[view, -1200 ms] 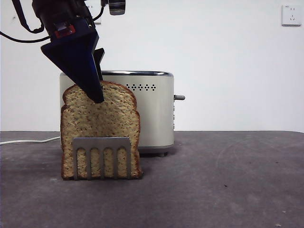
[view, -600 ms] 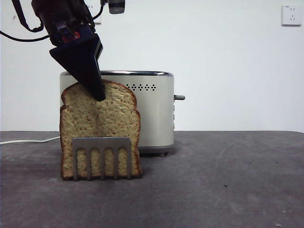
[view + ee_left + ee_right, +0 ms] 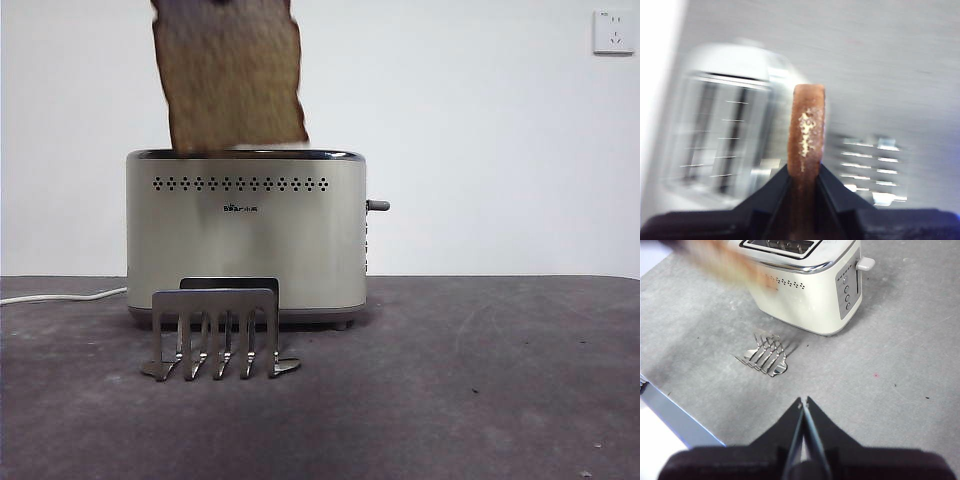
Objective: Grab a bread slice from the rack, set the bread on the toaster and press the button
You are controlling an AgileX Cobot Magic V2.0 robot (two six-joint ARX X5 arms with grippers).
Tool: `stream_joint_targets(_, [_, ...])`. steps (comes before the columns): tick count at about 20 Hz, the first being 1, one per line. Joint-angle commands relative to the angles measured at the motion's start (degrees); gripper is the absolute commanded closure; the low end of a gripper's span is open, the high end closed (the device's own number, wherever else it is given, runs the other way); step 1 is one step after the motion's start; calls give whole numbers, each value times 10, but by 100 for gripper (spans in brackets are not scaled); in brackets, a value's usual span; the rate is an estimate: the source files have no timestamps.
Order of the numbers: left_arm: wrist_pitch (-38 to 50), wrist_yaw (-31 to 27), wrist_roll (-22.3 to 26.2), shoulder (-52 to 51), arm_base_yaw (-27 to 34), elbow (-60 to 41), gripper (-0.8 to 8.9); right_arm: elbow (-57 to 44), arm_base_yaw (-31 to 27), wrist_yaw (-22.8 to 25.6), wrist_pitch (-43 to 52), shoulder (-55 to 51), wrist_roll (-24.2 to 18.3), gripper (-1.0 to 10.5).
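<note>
The slice of bread (image 3: pixel 232 75) hangs in the air above the toaster (image 3: pixel 245 235), its lower edge just over the chrome rim, its top cut off by the picture edge. In the blurred left wrist view my left gripper (image 3: pixel 805 172) is shut on the slice of bread (image 3: pixel 807 132), seen edge-on, with the toaster (image 3: pixel 725 125) below and to one side. The rack (image 3: pixel 215 335) stands empty in front of the toaster. My right gripper (image 3: pixel 803 402) is shut and empty, high over the table, with the rack (image 3: pixel 765 357) and the toaster (image 3: pixel 810 290) beyond it.
A grey lever (image 3: pixel 377 205) sticks out of the toaster's right side. A white cable (image 3: pixel 60 296) runs off to the left. A wall socket (image 3: pixel 612 31) sits at the top right. The table edge (image 3: pixel 675 415) shows in the right wrist view.
The bread has been lifted out of the rack to above the toaster. The gripper that held it has risen out of the front view. The rack now stands empty.
</note>
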Motion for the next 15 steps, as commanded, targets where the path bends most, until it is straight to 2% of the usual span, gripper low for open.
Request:
stream_joint_targets(1, [16, -32, 32, -1, -2, 23, 822, 0, 1, -1, 2, 0, -5, 958])
stream_joint_targets(3, [37, -41, 57, -1, -2, 25, 822, 0, 1, -1, 2, 0, -5, 958])
stream_joint_targets(5, [54, -41, 103, 5, -1, 25, 822, 0, 1, -1, 2, 0, -5, 958])
stream_joint_targets(8, [83, -39, 132, 23, 11, 25, 822, 0, 1, -1, 2, 0, -5, 958])
stream_joint_targets(13, [91, -34, 147, 52, 40, 25, 822, 0, 1, -2, 1, 0, -4, 958])
stream_joint_targets(15, [91, -3, 147, 61, 51, 25, 822, 0, 1, -2, 1, 0, -4, 958])
